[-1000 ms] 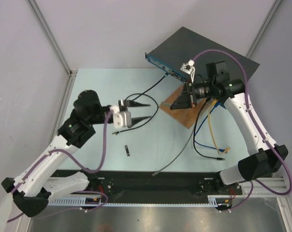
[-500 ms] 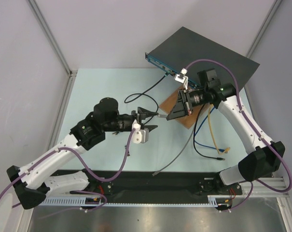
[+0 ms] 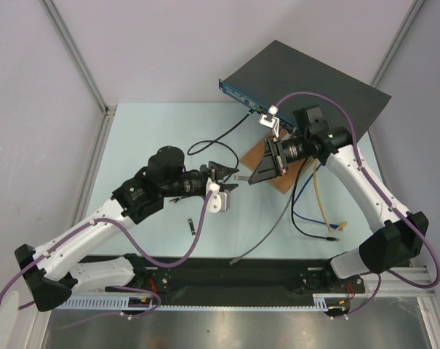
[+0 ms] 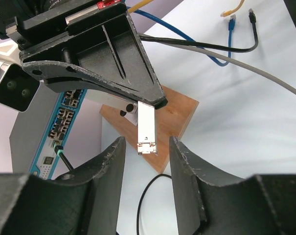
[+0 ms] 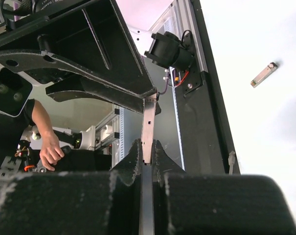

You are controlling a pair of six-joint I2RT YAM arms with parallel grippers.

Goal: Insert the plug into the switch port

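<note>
Left wrist view is showing the left tool (image 4: 145, 147) spread wide, its fingers (image 4: 108, 164) flanking the free end of the plug (image 4: 147, 128) without touching it. Opposite, the right tool (image 5: 147, 152) is pinching the plug's other end tight, holding the silver bar in the air near the board (image 4: 179, 110). That is well short of the switch (image 3: 307, 80), which is sitting at the far side with its blue port row facing the arms.

This is looking like a mid-air pass or regrip, with insertion not yet begun. Next, by my judgement, the left tool needs to be closing squarely on the bar before the right one is letting go. A skewed pinch risks twisting it. A second plug (image 3: 193, 226) is lying on the surface (image 3: 154, 131).
</note>
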